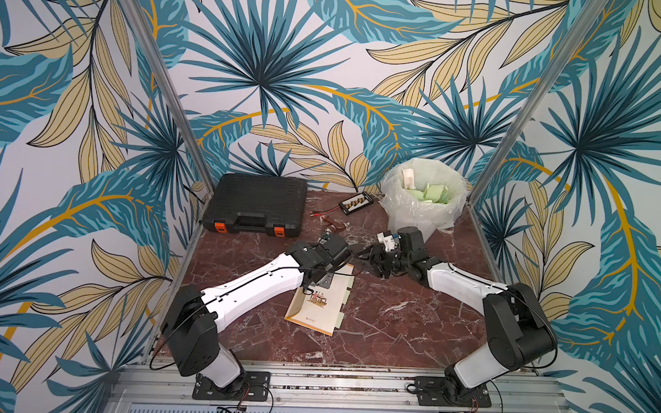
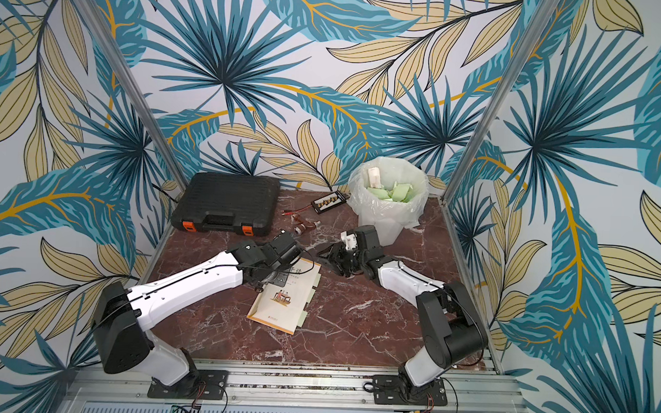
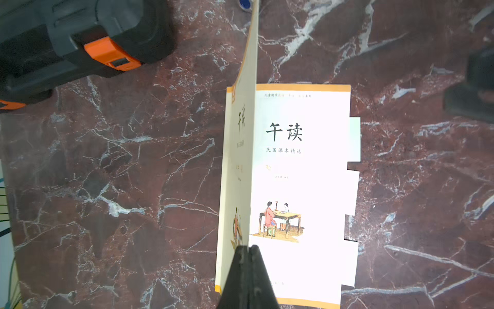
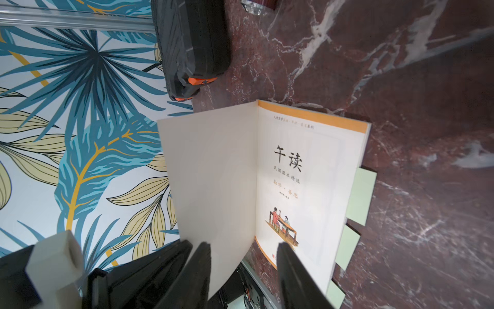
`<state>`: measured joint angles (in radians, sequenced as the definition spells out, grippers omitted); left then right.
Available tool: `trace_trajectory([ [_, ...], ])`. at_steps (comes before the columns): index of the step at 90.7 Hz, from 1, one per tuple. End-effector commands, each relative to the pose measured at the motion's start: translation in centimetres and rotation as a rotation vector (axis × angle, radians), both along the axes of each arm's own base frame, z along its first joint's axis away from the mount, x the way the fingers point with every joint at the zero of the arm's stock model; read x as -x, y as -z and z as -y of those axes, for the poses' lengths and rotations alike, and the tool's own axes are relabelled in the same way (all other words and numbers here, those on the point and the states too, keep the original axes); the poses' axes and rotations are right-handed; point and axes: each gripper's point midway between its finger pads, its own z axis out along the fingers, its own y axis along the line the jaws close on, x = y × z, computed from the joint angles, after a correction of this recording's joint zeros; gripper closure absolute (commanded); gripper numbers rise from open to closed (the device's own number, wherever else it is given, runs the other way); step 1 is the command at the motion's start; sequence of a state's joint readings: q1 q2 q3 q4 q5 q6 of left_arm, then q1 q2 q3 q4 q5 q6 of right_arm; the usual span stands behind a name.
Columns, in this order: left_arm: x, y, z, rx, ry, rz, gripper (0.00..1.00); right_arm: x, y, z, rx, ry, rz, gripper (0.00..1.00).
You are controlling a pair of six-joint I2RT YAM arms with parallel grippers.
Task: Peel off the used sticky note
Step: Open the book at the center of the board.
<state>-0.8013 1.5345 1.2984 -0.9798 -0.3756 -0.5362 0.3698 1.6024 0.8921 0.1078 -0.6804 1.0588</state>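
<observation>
Sticky notes (image 4: 361,195), pale green, stuck out from the page edge of the book (image 3: 299,187) on the tabletop (image 3: 107,187). Left jaws pinched shut on the raised cover (image 4: 213,174); right jaws stood half open, gripping nothing. Next, probably: pinch one note's free edge.

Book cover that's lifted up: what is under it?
Under the book cover, held up by the shut left gripper, is the title page with a drawing of two people at a table. Green sticky notes poke out past its edge. The pages they stick to are covered.
</observation>
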Motion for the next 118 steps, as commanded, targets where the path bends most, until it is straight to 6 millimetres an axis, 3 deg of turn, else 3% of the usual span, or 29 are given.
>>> trace_trajectory([
  [1, -0.8, -0.2, -1.1, 0.081, -0.063, 0.024, 1.0, 1.3, 3.2, -0.1, 0.083, -0.044, -0.047, 0.58],
  [16, -1.0, 0.3, -3.9, 0.192, -0.144, 0.018, 1.0, 1.9, 5.3, -1.1, 0.136, -0.074, -0.067, 0.61],
  [37, -0.1, 3.1, -9.1, 0.295, -0.305, -0.007, 1.0, 2.1, 6.5, -1.6, 0.161, -0.09, -0.08, 0.64],
  [56, 0.7, 6.2, -13.9, 0.193, -0.433, -0.037, 1.0, 2.2, 6.4, -1.9, 0.166, -0.098, -0.075, 0.65],
  [70, 0.9, 8.9, -15.9, 0.056, -0.476, -0.096, 1.0, 2.2, 6.4, -2.2, 0.171, -0.102, -0.075, 0.65],
  [82, 0.9, 11.1, -16.2, 0.006, -0.475, -0.14, 1.0, 2.2, 6.2, -2.2, 0.18, -0.106, -0.069, 0.65],
  [93, 0.4, 12.2, -14.7, 0.049, -0.417, -0.15, 1.0, 2.2, 6.4, -1.8, 0.212, -0.107, -0.065, 0.65],
  [118, -0.6, 14.1, -12.4, -0.078, -0.281, -0.206, 0.97, 1.9, 7.6, -0.3, 0.339, -0.096, -0.053, 0.65],
])
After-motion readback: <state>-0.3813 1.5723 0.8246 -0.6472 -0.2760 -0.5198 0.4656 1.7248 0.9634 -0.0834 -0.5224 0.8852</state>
